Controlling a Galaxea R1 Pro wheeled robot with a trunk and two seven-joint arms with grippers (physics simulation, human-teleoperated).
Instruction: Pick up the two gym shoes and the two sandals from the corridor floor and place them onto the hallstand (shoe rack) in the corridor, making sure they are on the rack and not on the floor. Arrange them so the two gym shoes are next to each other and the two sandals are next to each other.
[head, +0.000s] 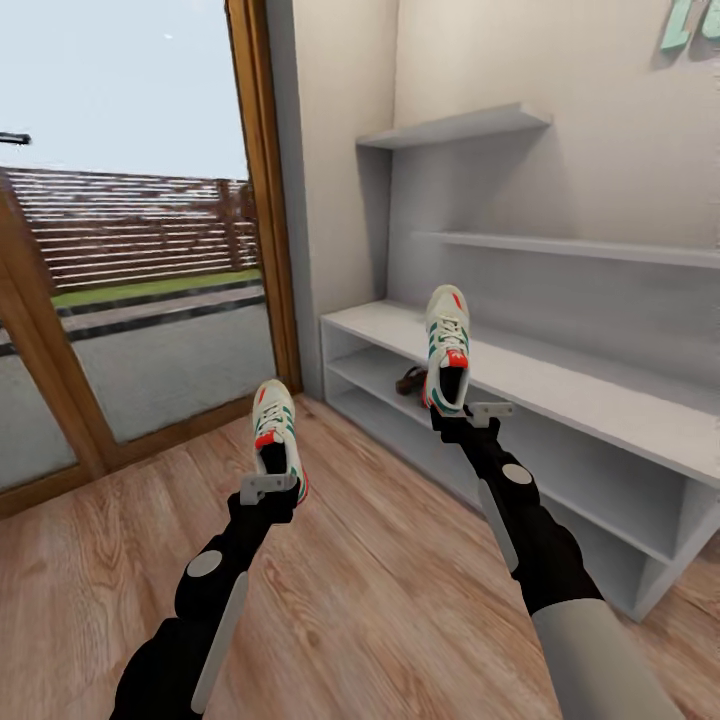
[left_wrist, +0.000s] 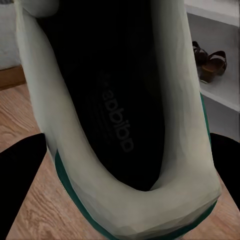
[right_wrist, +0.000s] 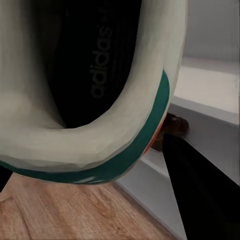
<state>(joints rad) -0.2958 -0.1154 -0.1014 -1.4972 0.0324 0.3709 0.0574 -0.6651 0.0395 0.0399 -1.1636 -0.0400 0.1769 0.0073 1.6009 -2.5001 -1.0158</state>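
Left gripper (head: 268, 487) clamped on heel of white lace-up gym shoe with green stripes and red-orange accents (head: 276, 428), held toe-up over light brown wood-plank corridor floor (head: 380, 560), near glass door with wooden frame (head: 262, 200). Right gripper (head: 474, 412) clamped on heel of second matching gym shoe (head: 447, 345), raised at front edge of light grey hallstand (head: 560, 385), toe over flat top. Dark brown strappy sandals (left_wrist: 209, 61) sitting inside upper open compartment, just behind right-hand shoe. Dark insole with printed logo (left_wrist: 117, 120) facing left wrist camera; same on right (right_wrist: 100, 60).
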